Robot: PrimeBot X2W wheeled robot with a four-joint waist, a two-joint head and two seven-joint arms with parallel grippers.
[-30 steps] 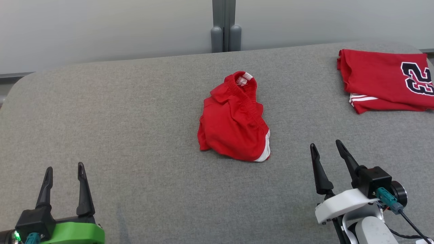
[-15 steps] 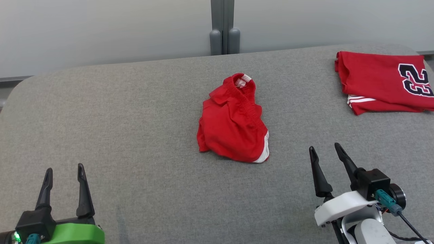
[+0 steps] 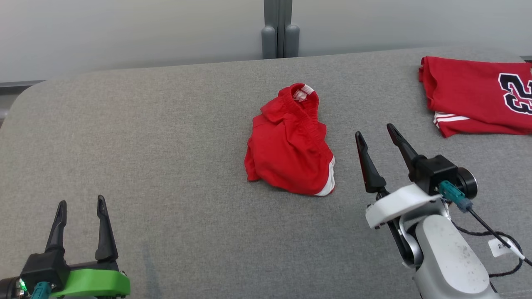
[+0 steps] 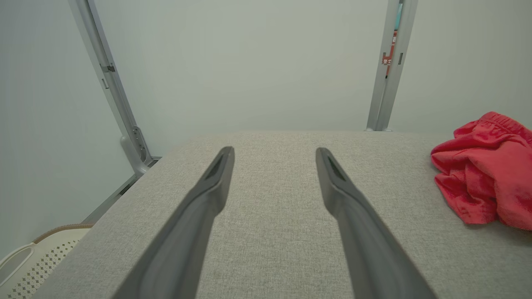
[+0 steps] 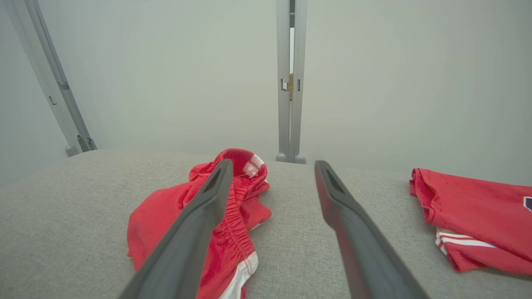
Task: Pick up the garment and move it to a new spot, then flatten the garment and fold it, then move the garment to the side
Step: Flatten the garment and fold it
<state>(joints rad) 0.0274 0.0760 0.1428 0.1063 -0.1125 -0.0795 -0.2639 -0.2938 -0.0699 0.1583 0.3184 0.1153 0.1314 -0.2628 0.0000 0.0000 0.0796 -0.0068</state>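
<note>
"Grey table [image 3: 166, 124]: shorts [image 3: 289, 149] heaped at its middle, jersey [image 3: 469, 95] at its far right. Grab where?"

"I'd pinch the waistband [image 3: 311, 120] with my right gripper [image 3: 374, 129], wide open and empty, right of the table's middle. My left gripper [image 3: 80, 200], open and empty too, hovers at its near left."

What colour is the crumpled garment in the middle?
The garment is red with white trim; head view shows it best.

We're in a robot test lab here: bare pale wall panels [image 3: 124, 37], grey metal frame posts [image 3: 280, 33], one grey fabric-covered work table [image 3: 166, 166]
</note>
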